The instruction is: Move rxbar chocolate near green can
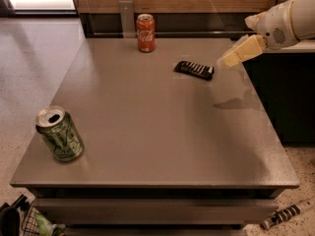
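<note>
Cream claw (226,61), opening indiscernible, beside the flat black rxbar chocolate (194,69); cylindrical green can (60,134) well apart on the matte grey counter (162,136).

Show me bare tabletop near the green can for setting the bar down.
The grey tabletop is bare from the green drink can across to the right edge. The far end is busier: red cola can, flat black-wrapped bar, and the hand hovering just right of that bar.

Jaws right of rxbar chocolate (194,70); green can (59,134) front-left.
</note>
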Controlling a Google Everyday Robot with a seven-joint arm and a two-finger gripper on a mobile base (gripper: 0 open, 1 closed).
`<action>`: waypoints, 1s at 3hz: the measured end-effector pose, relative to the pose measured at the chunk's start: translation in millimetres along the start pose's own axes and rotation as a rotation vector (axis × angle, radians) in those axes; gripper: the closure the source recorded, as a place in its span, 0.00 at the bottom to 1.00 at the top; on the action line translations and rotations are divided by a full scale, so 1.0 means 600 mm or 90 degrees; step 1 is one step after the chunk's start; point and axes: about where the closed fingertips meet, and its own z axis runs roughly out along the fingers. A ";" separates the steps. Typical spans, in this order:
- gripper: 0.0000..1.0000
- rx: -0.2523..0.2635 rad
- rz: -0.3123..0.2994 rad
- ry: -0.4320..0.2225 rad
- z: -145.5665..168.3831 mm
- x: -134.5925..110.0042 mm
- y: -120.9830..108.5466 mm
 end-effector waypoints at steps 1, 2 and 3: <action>0.00 -0.016 0.030 -0.050 0.043 0.009 -0.011; 0.00 -0.037 0.068 -0.084 0.092 0.038 -0.020; 0.00 -0.037 0.068 -0.084 0.092 0.038 -0.020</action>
